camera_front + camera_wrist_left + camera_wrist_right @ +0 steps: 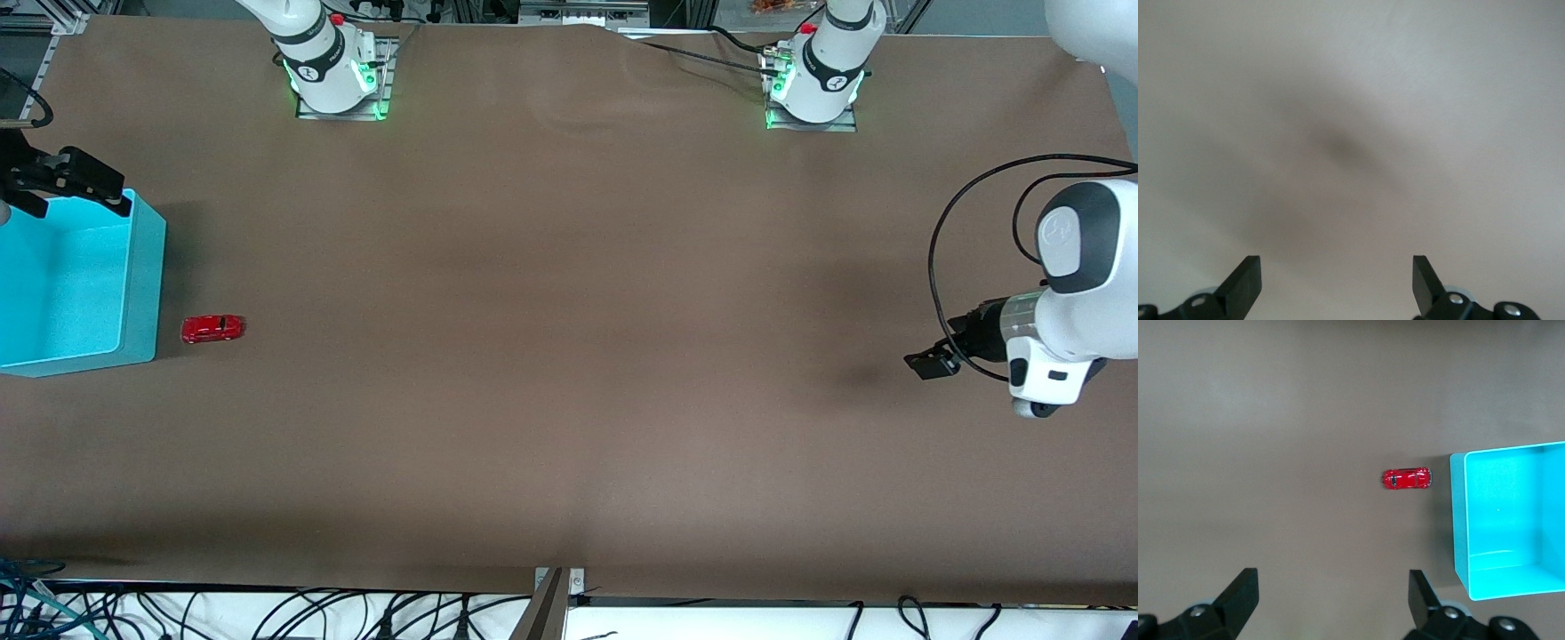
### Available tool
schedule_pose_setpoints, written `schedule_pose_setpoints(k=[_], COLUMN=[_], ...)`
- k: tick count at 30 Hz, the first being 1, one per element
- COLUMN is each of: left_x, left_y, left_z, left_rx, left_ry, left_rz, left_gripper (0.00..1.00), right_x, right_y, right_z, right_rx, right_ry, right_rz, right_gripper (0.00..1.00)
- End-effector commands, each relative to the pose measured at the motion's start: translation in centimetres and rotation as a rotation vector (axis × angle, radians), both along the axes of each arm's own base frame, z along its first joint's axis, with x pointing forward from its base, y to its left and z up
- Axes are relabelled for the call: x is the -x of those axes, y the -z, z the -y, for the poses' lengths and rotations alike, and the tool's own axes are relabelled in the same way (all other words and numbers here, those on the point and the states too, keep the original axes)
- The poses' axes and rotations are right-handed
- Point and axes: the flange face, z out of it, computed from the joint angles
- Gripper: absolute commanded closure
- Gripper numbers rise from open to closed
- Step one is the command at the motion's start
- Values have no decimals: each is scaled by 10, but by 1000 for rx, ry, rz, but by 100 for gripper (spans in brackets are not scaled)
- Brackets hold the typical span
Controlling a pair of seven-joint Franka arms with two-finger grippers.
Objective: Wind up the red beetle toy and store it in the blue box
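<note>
Surface: brown table is being used as the work area, with both working arms reaching in from its short ends.
Toy position: red beetle toy is lying on the table toward the right arm's end, just beside the blue box but apart from its wall, all wheels seemingly down.
Toy axis: its long axis is being presented crosswise to the box's near wall, one end pointing at the box; which end is the nose cannot be told.
Box: it is being seen open-topped and empty in the right wrist view.
Right gripper: right gripper is being held high over bare table beside the box, fingers spread wide and holding nothing; the toy is lying ahead of it, outside the box.
Left gripper: left gripper is being moved over bare table at the left arm's end, fingers wide apart and empty.
Nearer arm: the right arm is judged far closer to the toy; a short travel over the table and down is judged to be called for.
Risk: the toy is judged liable to roll if nudged along its axis.
</note>
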Motion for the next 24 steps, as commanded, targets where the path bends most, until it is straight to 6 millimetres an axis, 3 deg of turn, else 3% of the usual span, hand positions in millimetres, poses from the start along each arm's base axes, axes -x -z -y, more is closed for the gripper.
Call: schedule_pose_setpoints(k=[1, 13, 21, 24], left_x=[0, 8, 15, 21], left_y=[-38, -92, -102, -121], left_z=[-4, 2, 14, 16], left_rx=[-6, 7, 13, 10], left_ry=[88, 201, 228, 230], left_rz=[12, 90, 74, 98], left_gripper=[0, 0, 0, 0], right_x=[0, 3, 1, 0], right_y=[-5, -2, -1, 0], right_z=[1, -1, 2, 6], right_rx=[-1, 3, 3, 4], right_ry=[-6, -9, 23, 29], right_rz=[-6, -28, -21, -23], right_gripper=[0, 0, 0, 0])
